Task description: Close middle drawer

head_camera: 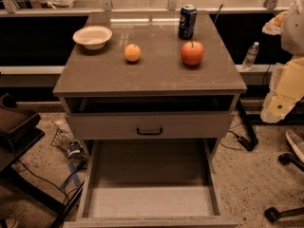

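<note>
The middle drawer (149, 201) is pulled far out toward me, its pale inner floor showing; its front edge lies along the bottom of the view and its handle is out of view. Above it, the top drawer (149, 126) with a black bar handle stands slightly out, with a dark gap under the tabletop. The lowest drawer is hidden. My gripper (276, 109) hangs at the end of the cream-white arm by the right edge, to the right of the cabinet and clear of both drawers.
On the tabletop (95, 75) stand a white bowl (92, 36), an orange (132, 52), a red apple (192, 53) and a blue soda can (187, 21). A dark chair (14, 127) is at left, a chair base (285, 213) at right, and a water bottle (251, 56) behind.
</note>
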